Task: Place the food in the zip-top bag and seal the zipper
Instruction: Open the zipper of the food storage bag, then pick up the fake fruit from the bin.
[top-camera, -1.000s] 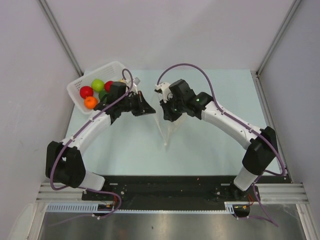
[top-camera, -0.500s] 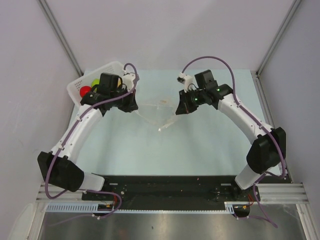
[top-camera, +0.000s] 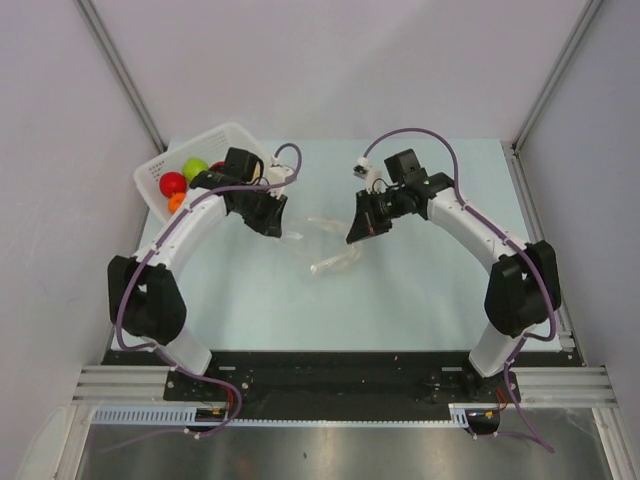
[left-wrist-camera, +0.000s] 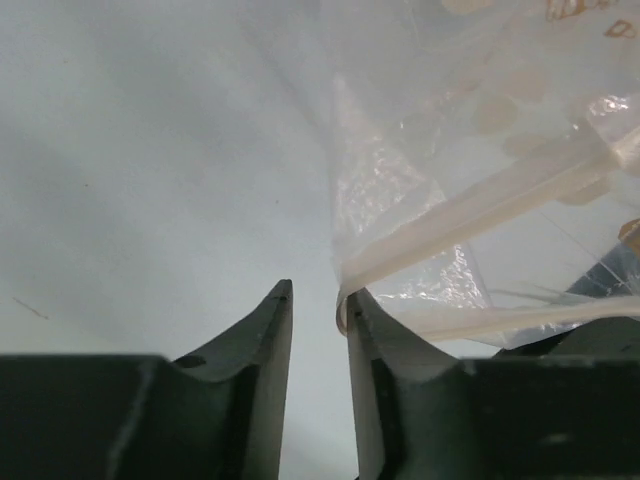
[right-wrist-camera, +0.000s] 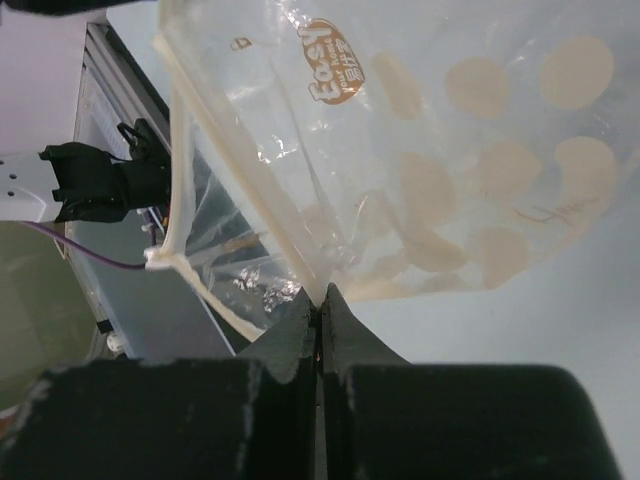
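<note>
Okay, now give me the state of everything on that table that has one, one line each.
Clear dotted plastic zip-top bag: empty, pinched at one edge.
Whitish zipper strip: unsealed, sides apart.
Small rounded toy fruits: in the white perforated basket.
Left fingers: open, zipper strip at one tip.
Right fingers: shut on the bag's edge.

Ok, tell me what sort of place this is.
Likely a robot lab test cell: left arm and right arm bolted to a rail at the table edge, bare partition walls, toy fruit in a basket.
</note>
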